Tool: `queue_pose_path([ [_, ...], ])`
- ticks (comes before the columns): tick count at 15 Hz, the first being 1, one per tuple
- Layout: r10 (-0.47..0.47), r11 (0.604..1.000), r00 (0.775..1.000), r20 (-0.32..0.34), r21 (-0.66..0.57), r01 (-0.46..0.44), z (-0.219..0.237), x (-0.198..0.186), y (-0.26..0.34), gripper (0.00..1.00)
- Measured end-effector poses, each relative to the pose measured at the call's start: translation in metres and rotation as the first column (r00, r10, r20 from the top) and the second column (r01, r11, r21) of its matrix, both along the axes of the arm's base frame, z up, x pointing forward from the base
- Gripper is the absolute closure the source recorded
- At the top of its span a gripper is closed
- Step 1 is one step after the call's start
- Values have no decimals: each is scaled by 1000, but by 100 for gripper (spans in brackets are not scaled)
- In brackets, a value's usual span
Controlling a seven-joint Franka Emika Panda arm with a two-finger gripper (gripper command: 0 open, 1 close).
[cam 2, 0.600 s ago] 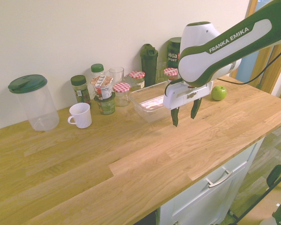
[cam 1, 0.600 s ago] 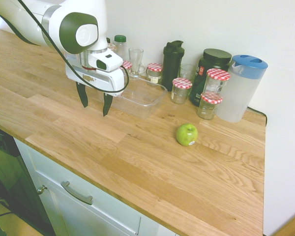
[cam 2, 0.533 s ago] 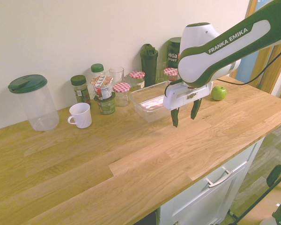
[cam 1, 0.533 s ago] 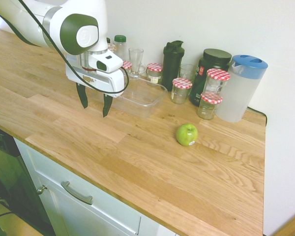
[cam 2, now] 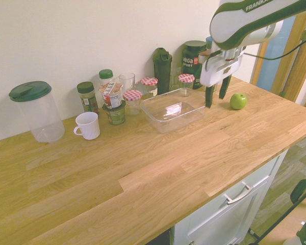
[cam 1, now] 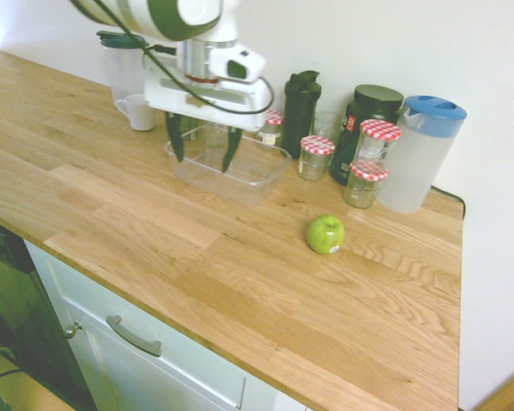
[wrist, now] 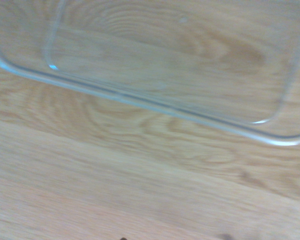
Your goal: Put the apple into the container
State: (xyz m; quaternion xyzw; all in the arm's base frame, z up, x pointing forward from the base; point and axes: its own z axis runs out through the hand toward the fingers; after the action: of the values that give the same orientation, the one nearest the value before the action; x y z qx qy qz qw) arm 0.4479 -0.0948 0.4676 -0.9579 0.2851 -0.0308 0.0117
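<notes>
The bright green apple (cam 1: 325, 234) (cam 2: 238, 101) rests on the wooden counter, to the side of the jars. The clear shallow plastic container (cam 1: 261, 171) (cam 2: 163, 124) stands empty in front of the row of jars. My gripper (cam 1: 203, 145) (cam 2: 216, 93) hangs open and empty, raised above the counter. It is over the container's near edge in the first exterior view and by the container's apple-side end in the second. The wrist view shows the container's rim (wrist: 155, 107) and bare wood; the apple does not appear in it.
Red-checked-lid jars (cam 1: 316, 157) (cam 2: 132, 100), a black shaker (cam 1: 300, 103), a dark tub (cam 1: 373, 107) and a blue-lidded pitcher (cam 1: 421, 154) line the wall. A white mug (cam 2: 87, 125), spice bottles (cam 2: 86, 97) and a green-lidded clear canister (cam 2: 33, 112) stand further along.
The arm has lifted and swung from the counter in front of the container to above it, nearer the apple. The fingers stay open. Apple and container have not moved.
</notes>
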Motion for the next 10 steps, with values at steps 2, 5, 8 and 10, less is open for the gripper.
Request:
queue_pose_path([
  [2,1,1000,1000,2,-7,-1,8,9,-59,0],
  [5,-46,998,999,-27,-35,45,-6,34,-126,0],
  [8,-100,994,993,-62,-50,97,-28,50,-176,0],
  [10,-126,991,989,-84,-48,122,-42,50,-194,0],
])
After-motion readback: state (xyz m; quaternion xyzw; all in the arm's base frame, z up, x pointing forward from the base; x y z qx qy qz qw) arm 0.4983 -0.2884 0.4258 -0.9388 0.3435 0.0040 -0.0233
